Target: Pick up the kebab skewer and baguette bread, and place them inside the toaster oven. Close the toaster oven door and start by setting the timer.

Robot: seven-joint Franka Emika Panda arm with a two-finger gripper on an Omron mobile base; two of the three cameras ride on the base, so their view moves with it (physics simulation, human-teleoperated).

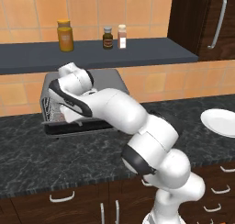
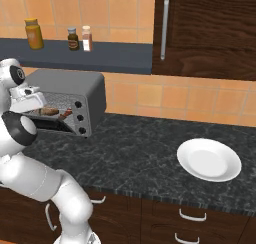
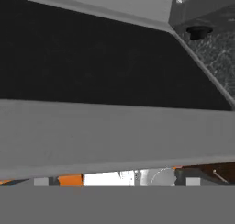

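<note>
baguette bread inside toaster oven, toaster oven door down

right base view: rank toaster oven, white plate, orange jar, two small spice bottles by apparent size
1. toaster oven, though the arm hides its left part
2. white plate, nearer the camera, which may inflate it
3. orange jar
4. dark spice bottle and pale spice bottle: look about alike, not ranked

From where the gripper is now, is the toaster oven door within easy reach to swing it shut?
Probably yes. The toaster oven door lies dropped open, its dark glass and grey frame close in the hand view, with nothing between. The toaster oven stands right by the wrist.
</note>
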